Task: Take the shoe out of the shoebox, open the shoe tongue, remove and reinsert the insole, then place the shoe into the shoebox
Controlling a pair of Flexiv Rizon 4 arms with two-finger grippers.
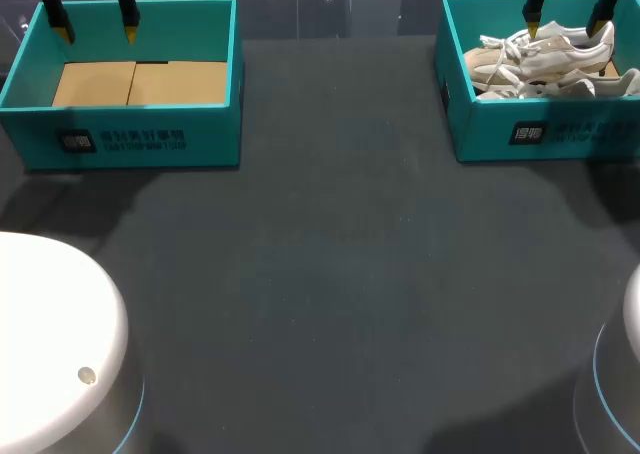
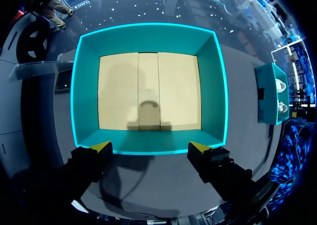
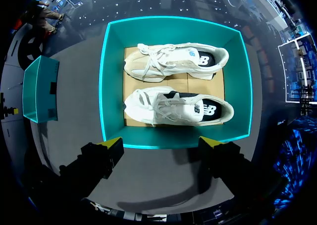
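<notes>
Starting far left: the left gripper (image 1: pixel 97 32), up above the left shoebox (image 1: pixel 140 139) and touching nothing. Fingers spread wide, yellow tips well apart, grasping nothing at all. Below it, teal walls around a brown cardboard floor (image 1: pixel 140 82), with seams running across it. Sits at the left rear of the dark table (image 1: pixel 330 274), well apart from its twin.

Across the middle: dark tabletop between the two boxes.

Now over to the right side: the right shoebox (image 1: pixel 560 134), teal as well. Inside it, lying side by side on the cardboard, the near shoe (image 3: pixel 178 107) and the far shoe (image 3: pixel 173 61). Both white with pale laces, soles down, toes pointing toward the left box, dark linings showing at the heels. Neither one touched.

Above that box, the right gripper (image 1: pixel 563 26), hovering clear of the pair. Fingers wide apart there too, holding nothing. Not yet lifted out, either shoe.
</notes>
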